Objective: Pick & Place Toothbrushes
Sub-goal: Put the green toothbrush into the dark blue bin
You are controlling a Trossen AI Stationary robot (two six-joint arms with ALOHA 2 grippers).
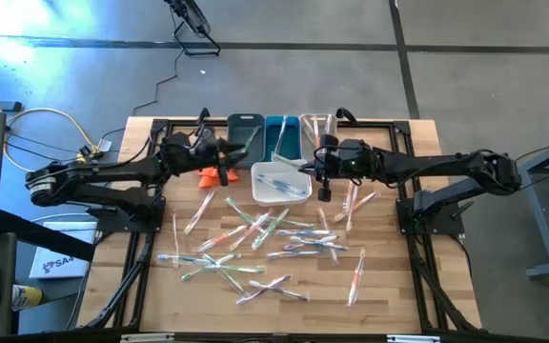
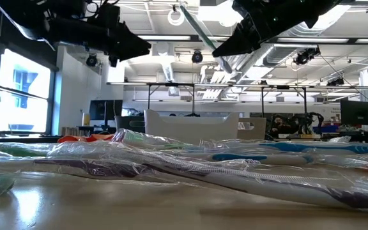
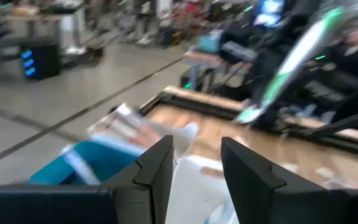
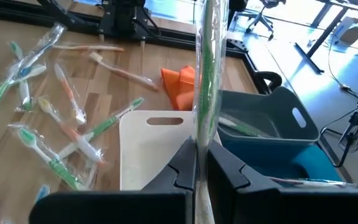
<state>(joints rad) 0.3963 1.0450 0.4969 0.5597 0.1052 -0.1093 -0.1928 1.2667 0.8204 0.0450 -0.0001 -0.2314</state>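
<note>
Our right gripper (image 4: 196, 163) pinches a green toothbrush (image 4: 205, 87) mid-handle, fingers nearly closed, above the white bin (image 1: 280, 182) at table centre. The left gripper (image 3: 194, 165) hovers at nine o'clock of it, parted and empty. Loose toothbrushes (image 1: 255, 243) litter six o'clock: light, stiff, wrappers probably slippery, so we grip mid-handle.

My light wooden slatted table (image 1: 389, 295) carries scattered plastic-wrapped toothbrushes (image 1: 255, 243), a white rectangular bin (image 1: 279, 182), grey (image 1: 245, 133), teal (image 1: 281, 135) and clear bins (image 1: 315, 127), and an orange folded cloth (image 1: 215, 174).
</note>
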